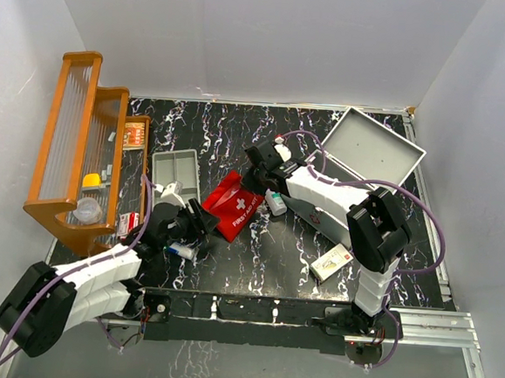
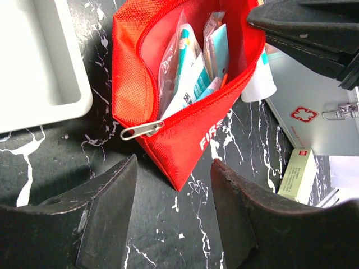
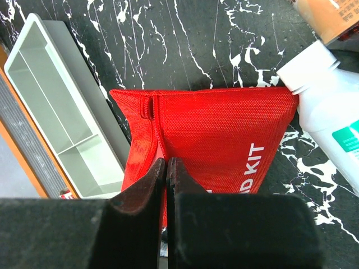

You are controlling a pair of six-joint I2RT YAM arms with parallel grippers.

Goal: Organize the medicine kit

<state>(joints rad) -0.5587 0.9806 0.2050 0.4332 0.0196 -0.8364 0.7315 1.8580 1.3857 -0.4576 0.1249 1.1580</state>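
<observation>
The medicine kit is a light-grey metal case at the back right with its lid raised; its red-cross face shows in the left wrist view. A red first-aid pouch lies unzipped at the centre, with packets inside. My left gripper is open and low over the table, with the pouch's near corner between its fingertips. My right gripper is shut at the pouch's zipper edge, apparently pinching the fabric.
A shallow grey divided tray lies left of the pouch. A white bottle lies at the pouch's right. A small box lies near the front right. A wooden rack with small items stands at the left.
</observation>
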